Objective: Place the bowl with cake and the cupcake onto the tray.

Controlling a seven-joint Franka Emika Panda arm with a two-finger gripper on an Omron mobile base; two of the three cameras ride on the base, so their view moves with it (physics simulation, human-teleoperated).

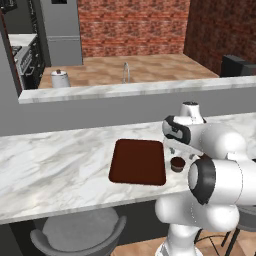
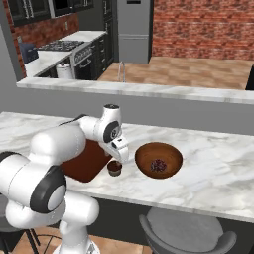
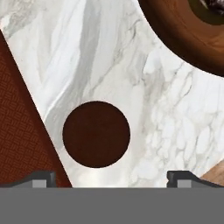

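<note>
Gripper: two-finger gripper (image 3: 111,177) hangs over the white marble counter (image 3: 166,113), jaws spread wide, nothing in them.
Cupcake: tiny round dark-brown cupcake (image 3: 96,134) sits right under the gripper, a bit off to one fingertip's side.
Tray: flat dark maroon tray (image 1: 138,161) is just beside the cupcake, bare.
Bowl: wide orange-brown bowl w/ small reddish cake bit (image 2: 158,159) is near, on the gripper's other side.
Handling: cupcake looks light, soft, easy to squash. Prob. best to pinch gently across its round sides.

No writing, label, brand or number can be read anywhere in these pictures. The surfaces carry things such as plain colour, marble veining, brick pattern, wood grain or fine crosshatching.
</note>
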